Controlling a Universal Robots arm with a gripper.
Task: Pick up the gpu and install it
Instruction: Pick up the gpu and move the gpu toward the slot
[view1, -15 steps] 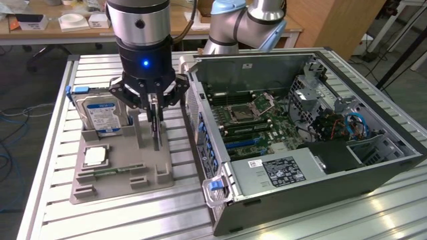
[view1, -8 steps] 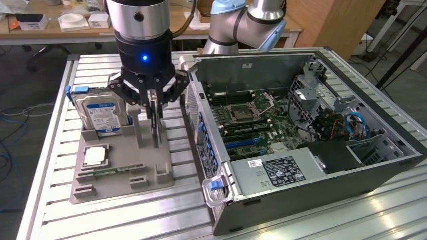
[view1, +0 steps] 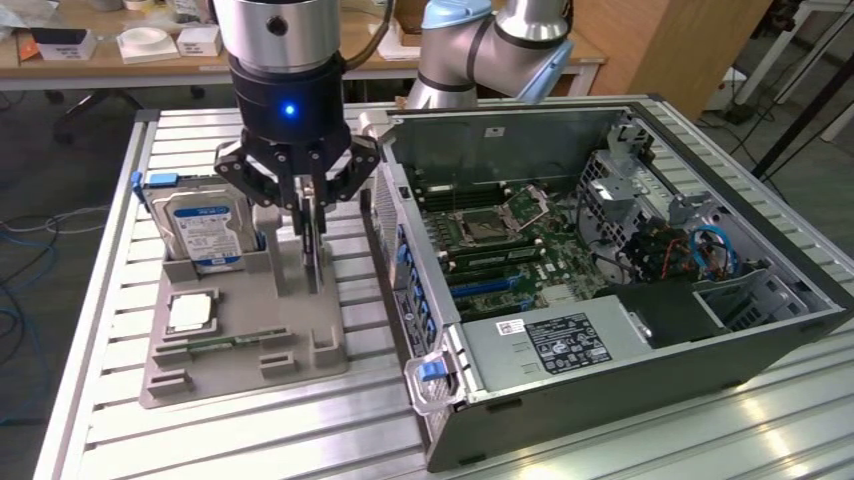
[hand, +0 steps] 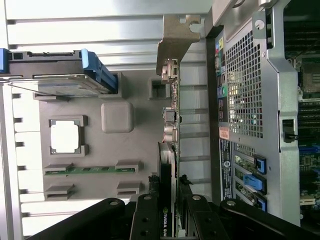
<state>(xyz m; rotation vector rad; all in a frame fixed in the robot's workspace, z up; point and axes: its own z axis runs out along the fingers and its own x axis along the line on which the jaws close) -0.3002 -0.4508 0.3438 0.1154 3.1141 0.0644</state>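
gpu (view1: 311, 245) is held on edge above gray holder tray (view1: 240, 375) on the slatted metal desk (view1: 200, 445), silvery end bracket (hand: 175, 40) at its far end. Tool (view1: 308, 210) comes straight down over it. Wrist view has one black finger (hand: 150, 200) on each side of the card, pressed to its faces, so tool is clamped on the gpu. The card's bottom edge is up off the holder slot.

Writing: white "NVIDIA QUA..." on the card's black face in wrist view, rest cut off at the frame edge. Hard drive (view1: 203, 232) has a blue-white label, print too small to read. Power supply (view1: 567, 342) in the pc case (view1: 747, 340) has a black label w/ white print and a white barcode sticker, both unreadable.

Edges/room: hard drive sits upright in the tray on the exterior view's left of the gpu, w/ a gap between. Case's perforated rear wall (hand: 240, 90) is just beside the gpu on the exterior view's right, narrow strip of desk slats between. Cpu chip (view1: 190, 312) lies flat and green memory stick (view1: 234, 342) stands on edge in the tray nearer the camera, apart from the card. Case side is off, motherboard (view1: 507, 240) exposed from above. Blue latches (hand: 252, 182) line the slot openings at the rear wall.
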